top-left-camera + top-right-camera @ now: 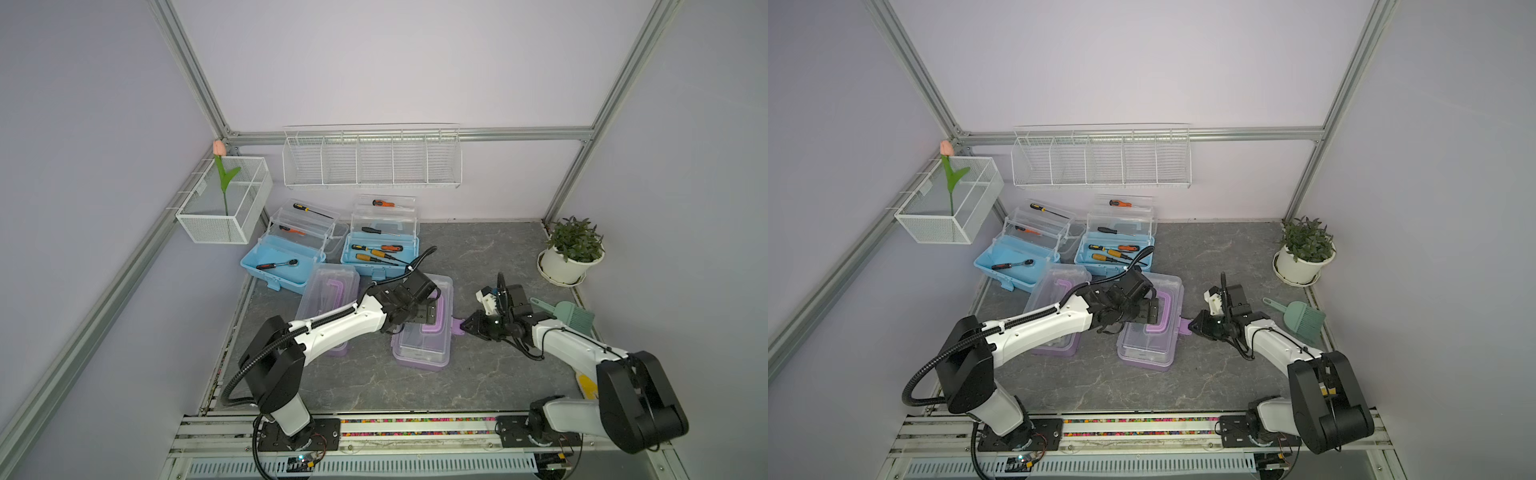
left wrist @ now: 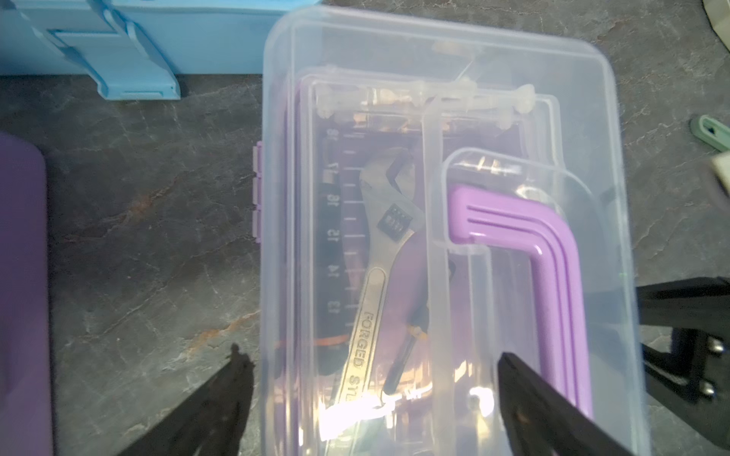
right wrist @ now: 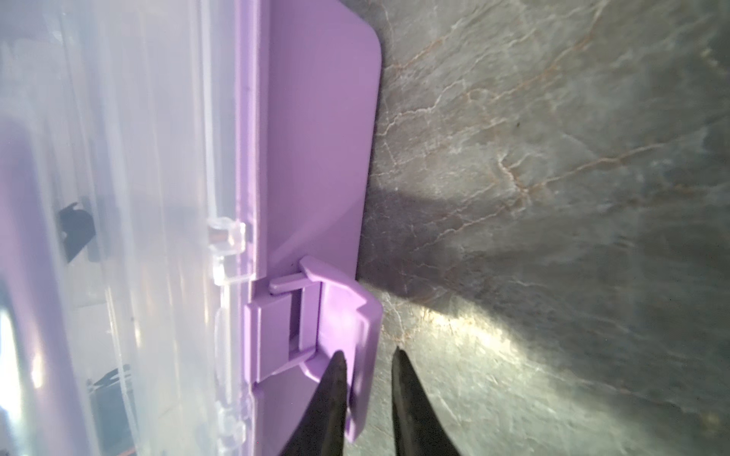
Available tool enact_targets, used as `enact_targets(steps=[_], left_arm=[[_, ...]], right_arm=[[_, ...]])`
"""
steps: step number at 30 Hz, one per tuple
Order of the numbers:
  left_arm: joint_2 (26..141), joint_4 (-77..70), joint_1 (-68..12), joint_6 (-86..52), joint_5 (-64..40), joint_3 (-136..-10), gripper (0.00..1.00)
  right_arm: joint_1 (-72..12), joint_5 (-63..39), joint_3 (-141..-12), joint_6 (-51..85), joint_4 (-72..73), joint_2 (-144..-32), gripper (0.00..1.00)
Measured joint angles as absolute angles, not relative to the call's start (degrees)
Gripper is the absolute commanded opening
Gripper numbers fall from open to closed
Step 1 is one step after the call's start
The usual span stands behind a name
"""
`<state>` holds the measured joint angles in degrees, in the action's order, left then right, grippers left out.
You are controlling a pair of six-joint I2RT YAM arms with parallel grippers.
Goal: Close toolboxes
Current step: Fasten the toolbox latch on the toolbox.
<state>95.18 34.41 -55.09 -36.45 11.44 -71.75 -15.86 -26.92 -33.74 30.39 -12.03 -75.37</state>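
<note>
Here I view the grey marbled tabletop. At its rear, two light blue plastic toolboxes stand open, tiers raised. In front lie two purple clear-lidded toolboxes, lids down. My left gripper hovers over the rightward purple toolbox, jaws wide apart. My right gripper straddles its small purple latch, fingers nearly together; whether they pinch it, I cannot tell.

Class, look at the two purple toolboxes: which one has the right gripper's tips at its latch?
The purple toolbox nearer the right arm, whose latch sticks out sideways; the other purple toolbox lies partly under the left arm.
</note>
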Motion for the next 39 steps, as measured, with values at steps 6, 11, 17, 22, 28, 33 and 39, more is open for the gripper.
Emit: enact_targets(steps=[6, 11, 17, 22, 28, 33, 39], left_arm=[[95.2, 34.4, -55.2, -36.5, 10.6, -71.7, 0.98], [95.2, 34.4, -55.3, -36.5, 10.6, -71.7, 0.98], [95.2, 34.4, -55.4, -36.5, 10.5, -71.8, 0.99], [95.2, 34.4, -55.5, -36.5, 10.4, -71.8, 0.98], [95.2, 34.4, -55.7, -36.5, 10.5, -71.8, 0.98], [95.2, 34.4, -55.8, -36.5, 10.5, -71.8, 0.98], [95.2, 34.4, -55.9, -36.5, 10.7, -71.8, 0.98]], right_arm=[[-15.9, -25.6, -34.8, 29.3, -15.2, -73.6, 0.15], [-15.9, -25.0, -35.4, 28.9, -17.3, -71.8, 0.2], [-15.9, -25.1, -35.4, 28.7, -17.1, -72.4, 0.36], [-16.6, -25.5, -35.4, 28.9, -15.3, -76.3, 0.36], [-17.1, -26.2, -35.5, 29.6, -13.2, -79.4, 0.27], [-17.4, -26.6, -35.6, 29.7, -12.6, -79.1, 0.18], [-17.4, -25.2, -35.6, 29.6, -14.7, -75.3, 0.15]])
